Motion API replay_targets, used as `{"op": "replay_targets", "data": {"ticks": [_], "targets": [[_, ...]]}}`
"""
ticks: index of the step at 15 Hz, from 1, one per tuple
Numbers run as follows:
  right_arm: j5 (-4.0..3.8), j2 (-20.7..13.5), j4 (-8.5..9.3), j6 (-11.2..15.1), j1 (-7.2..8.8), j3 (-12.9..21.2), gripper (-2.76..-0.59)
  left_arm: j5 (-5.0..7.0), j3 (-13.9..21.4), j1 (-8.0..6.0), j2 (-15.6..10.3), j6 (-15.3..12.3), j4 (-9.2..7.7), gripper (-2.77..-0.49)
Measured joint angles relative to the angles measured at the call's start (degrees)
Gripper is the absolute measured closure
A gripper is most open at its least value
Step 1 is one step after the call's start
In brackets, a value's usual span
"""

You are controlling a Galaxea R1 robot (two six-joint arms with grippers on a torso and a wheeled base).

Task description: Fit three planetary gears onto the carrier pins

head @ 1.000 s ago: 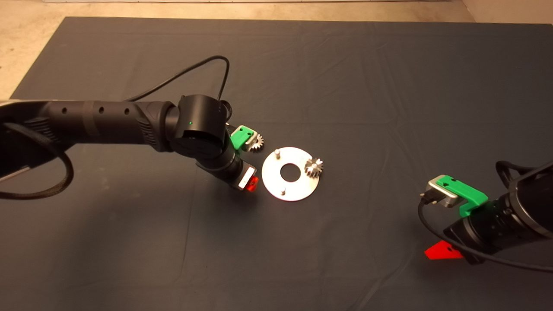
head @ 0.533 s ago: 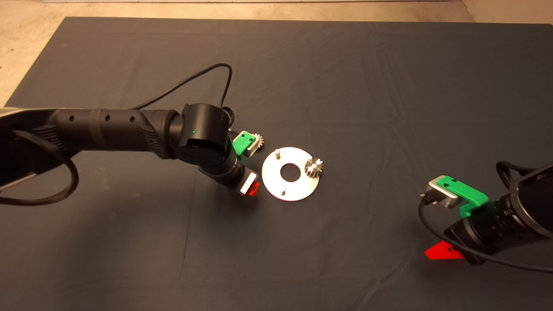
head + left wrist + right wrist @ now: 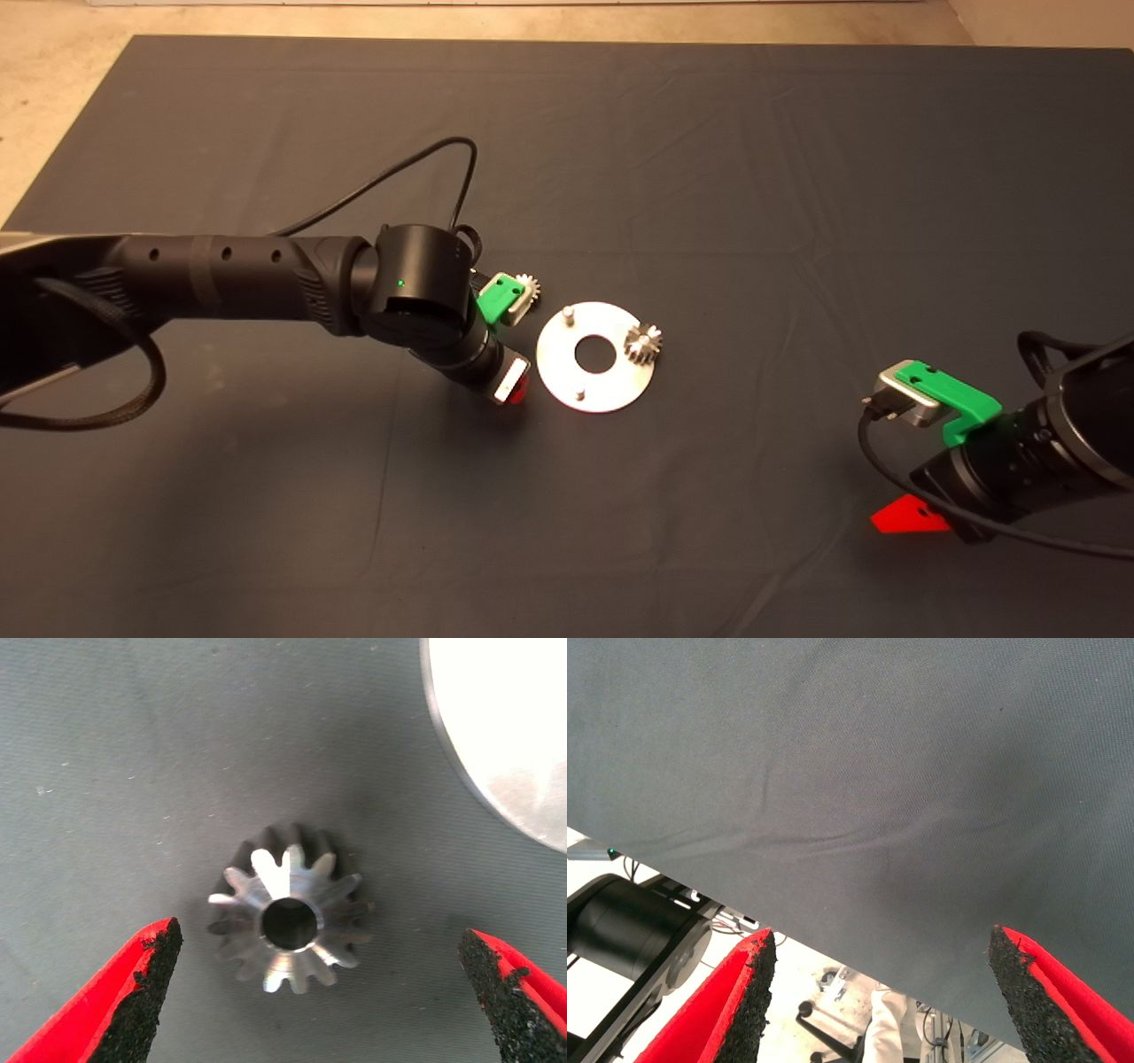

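Your left gripper (image 3: 319, 992) hung spread wide, grasping nothing, straddling a flat-lying gear (image 3: 291, 920) just off the disc's (image 3: 514, 735) rim.

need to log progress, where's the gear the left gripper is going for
In the left wrist view the loose gear lies flat on the mat between the open left gripper's fingers, just off the disc's left rim.

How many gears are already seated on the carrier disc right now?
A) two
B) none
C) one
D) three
C: only one gear sits on the disc, at its right side; two pins stand bare, and another gear lies on the mat between the left hand's open fingers.
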Motion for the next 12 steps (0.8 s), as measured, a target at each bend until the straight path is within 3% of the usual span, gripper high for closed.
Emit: {"op": "replay_targets", "data": {"ticks": [12], "targets": [[0.00, 0.00, -0.01, 0.00, -0.01, 0.00, -1.76, -0.13, 0.00, 0.12, -0.02, -0.02, 0.15, -1.66]]}}
